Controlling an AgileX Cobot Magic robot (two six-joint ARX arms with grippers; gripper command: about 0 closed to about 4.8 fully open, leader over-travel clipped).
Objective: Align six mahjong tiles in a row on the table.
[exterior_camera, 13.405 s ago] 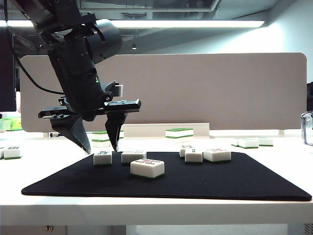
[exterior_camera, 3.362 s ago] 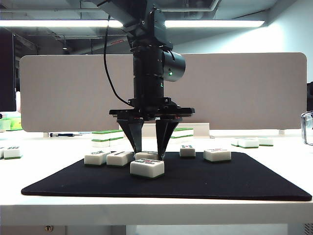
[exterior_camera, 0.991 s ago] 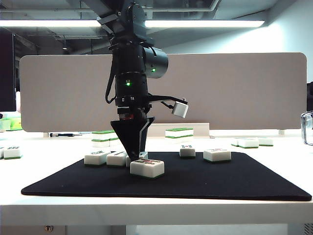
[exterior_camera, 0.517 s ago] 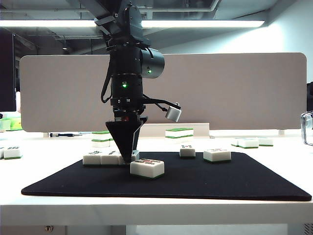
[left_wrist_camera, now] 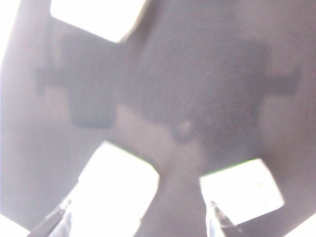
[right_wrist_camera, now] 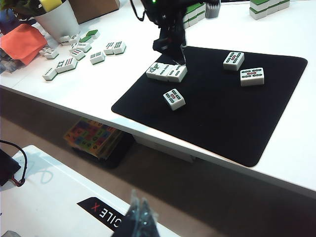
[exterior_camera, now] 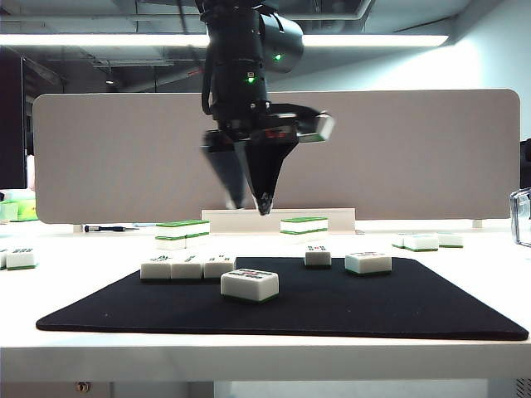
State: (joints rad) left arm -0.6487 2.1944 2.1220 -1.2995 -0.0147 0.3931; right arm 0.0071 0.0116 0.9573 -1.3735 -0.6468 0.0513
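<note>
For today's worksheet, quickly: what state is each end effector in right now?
Left end effector: open, empty, raised above the mat.
Right end effector: parked off the table; closed, empty.

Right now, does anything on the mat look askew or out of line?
Three tiles sit touching in a row at the mat's left rear. The other three are stray: one nearer the front and turned at an angle, two apart to the right. The left end effector hangs above, motion-blurred; the right end effector is off the table.

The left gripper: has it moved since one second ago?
Yes. The left gripper has risen from the tile row and now hangs before the partition panel.
</note>
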